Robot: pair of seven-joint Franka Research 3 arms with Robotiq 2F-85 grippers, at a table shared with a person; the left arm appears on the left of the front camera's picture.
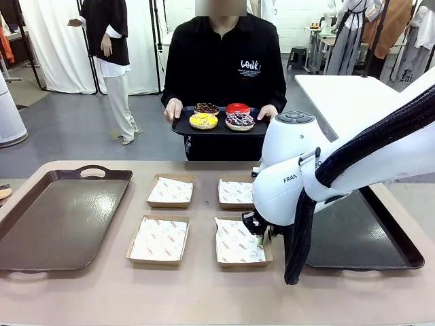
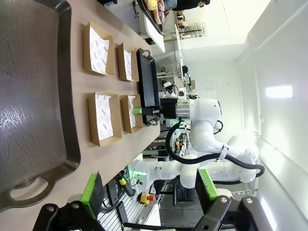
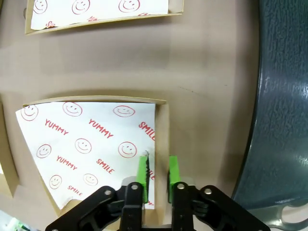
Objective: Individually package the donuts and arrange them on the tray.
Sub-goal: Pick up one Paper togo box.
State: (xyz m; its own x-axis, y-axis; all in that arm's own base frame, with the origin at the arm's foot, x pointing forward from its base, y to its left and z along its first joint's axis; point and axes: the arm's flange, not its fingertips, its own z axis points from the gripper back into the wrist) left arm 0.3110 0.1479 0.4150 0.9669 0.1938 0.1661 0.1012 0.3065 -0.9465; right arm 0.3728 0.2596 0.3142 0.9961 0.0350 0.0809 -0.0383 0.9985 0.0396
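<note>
The donuts (image 1: 221, 115) lie on the person's black tray (image 1: 183, 129) at twelve o'clock, well beyond the boxes (image 1: 170, 191). Right jaws pinch the three-o'clock wall of the near-right box (image 3: 162, 125); left jaws hang apart, farther away.

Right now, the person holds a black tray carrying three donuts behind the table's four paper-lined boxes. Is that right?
Not quite: the front view shows four donuts on the person's black tray, not three. The four boxes are right.

The right arm (image 1: 353, 156) hides much of the right tray (image 1: 380, 238) and one box (image 1: 238, 263) corner.
</note>
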